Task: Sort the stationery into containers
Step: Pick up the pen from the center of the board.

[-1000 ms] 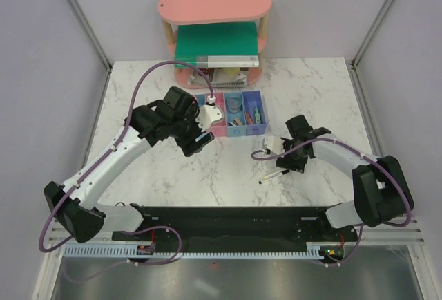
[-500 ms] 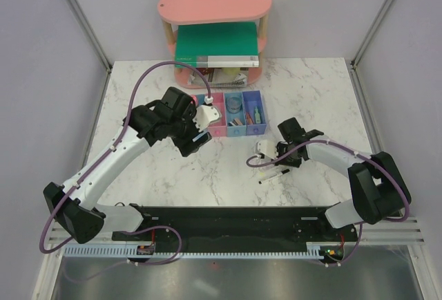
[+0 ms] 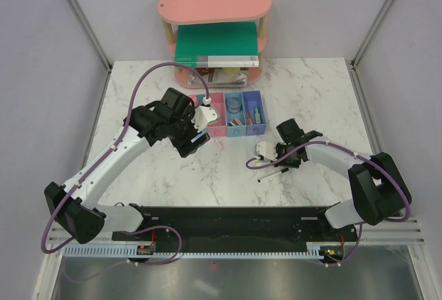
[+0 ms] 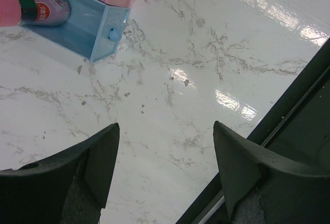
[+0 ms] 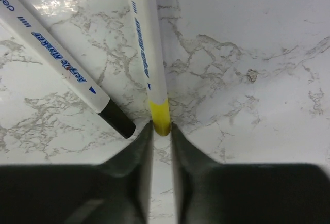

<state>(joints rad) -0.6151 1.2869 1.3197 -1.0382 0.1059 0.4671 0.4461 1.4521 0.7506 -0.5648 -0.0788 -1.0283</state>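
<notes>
two white pens lie on the marble table (image 5: 258,53). the yellow-tipped pen (image 5: 147,53) runs from the top edge down to the middle. the right gripper (image 5: 161,131) is opening around its yellow end. the black-tipped pen (image 5: 67,72) lies slanted just left of it, coming from the top left corner.

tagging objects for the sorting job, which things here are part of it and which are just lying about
Part of the job:
- yellow-tipped marker, with the right gripper opening around its tip
- black-tipped marker beside it
- row of four bins
- small pieces already in the bins

Just lying about:
- pink shelf
- green book
- spiral notebooks
</notes>
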